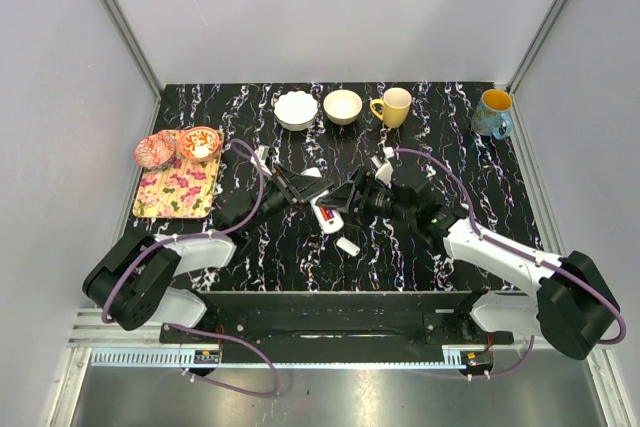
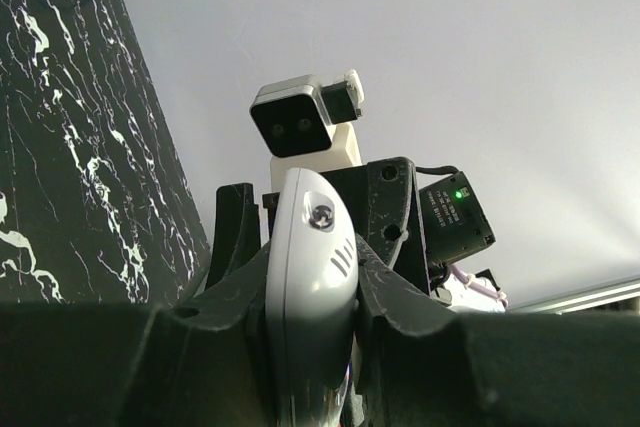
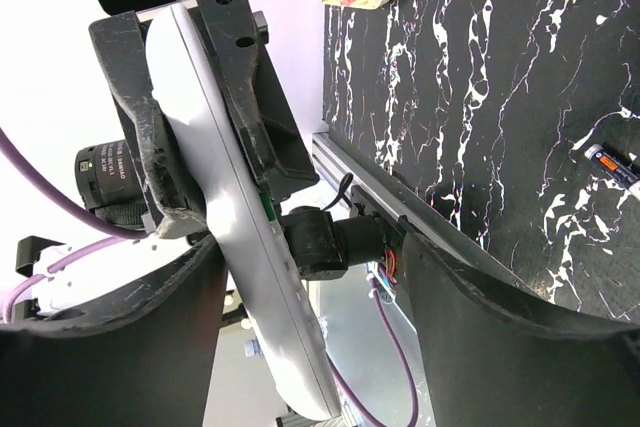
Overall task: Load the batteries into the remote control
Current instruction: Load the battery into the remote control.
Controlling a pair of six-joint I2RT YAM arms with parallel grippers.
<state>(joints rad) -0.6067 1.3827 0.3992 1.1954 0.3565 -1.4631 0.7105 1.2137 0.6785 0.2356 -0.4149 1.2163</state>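
Left pincer [image 2: 310, 239] is clamping the slim white plastic remote control [image 2: 305, 282] shut-tight mid-bench [image 1: 420, 257], right pincer [image 3: 315, 259] is hanging wide open and empty just beside it, so I'm thinking it should be fetching the tiny dark orange-tipped battery [image 3: 610, 159] lying at 3 o'clock in the right wrist view.

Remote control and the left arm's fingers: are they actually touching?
Touching. The right wrist view shows the left arm's fingers pressed flat against both sides of the remote control, with no gap.
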